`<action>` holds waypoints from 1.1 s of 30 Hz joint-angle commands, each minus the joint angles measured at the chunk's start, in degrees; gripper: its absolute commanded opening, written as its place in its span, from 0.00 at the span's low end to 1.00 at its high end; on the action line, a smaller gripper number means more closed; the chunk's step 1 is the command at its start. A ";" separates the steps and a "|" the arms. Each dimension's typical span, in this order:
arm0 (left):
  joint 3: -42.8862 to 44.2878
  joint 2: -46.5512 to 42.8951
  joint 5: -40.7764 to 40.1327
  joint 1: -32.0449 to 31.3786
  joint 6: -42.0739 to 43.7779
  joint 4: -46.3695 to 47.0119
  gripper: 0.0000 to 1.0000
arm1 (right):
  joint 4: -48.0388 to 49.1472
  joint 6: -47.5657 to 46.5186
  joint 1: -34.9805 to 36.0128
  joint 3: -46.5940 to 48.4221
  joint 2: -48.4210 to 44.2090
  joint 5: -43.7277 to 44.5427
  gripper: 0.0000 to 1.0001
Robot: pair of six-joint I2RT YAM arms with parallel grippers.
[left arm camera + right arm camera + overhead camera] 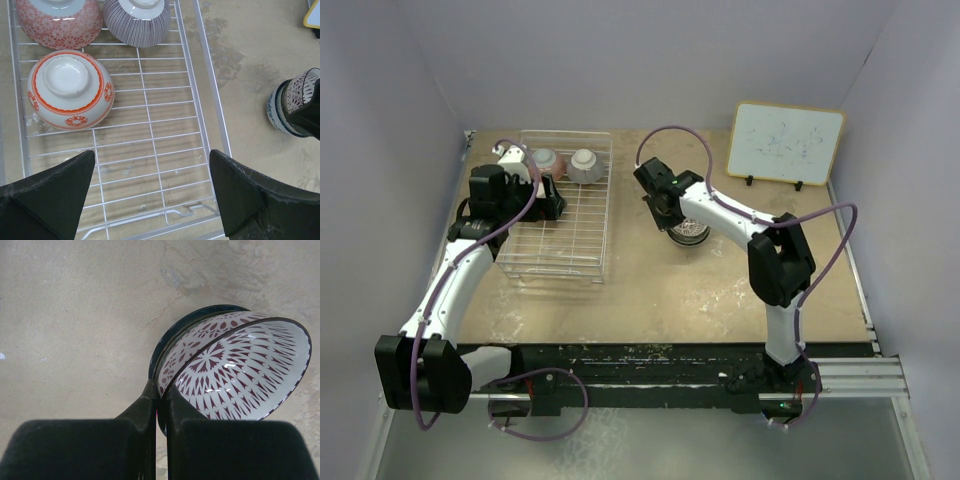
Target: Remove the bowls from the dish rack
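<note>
From above, the left tool (pixel 548 196) hangs over the far end of the dish rack (pixel 565 240), a low wire-grid basket on the desk (pixel 720 290). It is just beside the upturned pink bowl (pixel 545 160) and grey bowl (pixel 585 165). The right tool (pixel 670 212) sits over stacked bowls to the right of the rack.

In the left wrist view, that tool is released, its fingers wide apart above bare wire. A glossy red-orange bowl (pixel 70 90) lies foot-up just ahead. Out on the desk sits a blue bowl (pixel 275 114).

In the right wrist view, the tool is clenched on the rim of the tilted purple bowl (pixel 235 370), which has maroon petals on white glaze and is nested in the blue one
</note>
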 commanded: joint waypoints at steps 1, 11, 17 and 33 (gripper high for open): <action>2.20 -0.83 0.46 -0.32 1.08 1.48 0.98 | 1.53 -0.32 -0.03 0.82 -0.64 1.73 0.00; 2.21 -0.65 0.79 -0.32 1.17 1.46 0.99 | 1.29 0.57 0.04 0.51 -1.43 2.74 0.33; 2.28 -0.48 1.15 -0.40 1.21 1.30 0.99 | 0.27 1.33 0.04 1.22 -4.37 2.92 0.39; 6.31 5.95 -10.95 -0.49 0.97 -2.01 0.99 | 12.86 3.79 -0.22 -9.34 -18.47 -5.24 0.50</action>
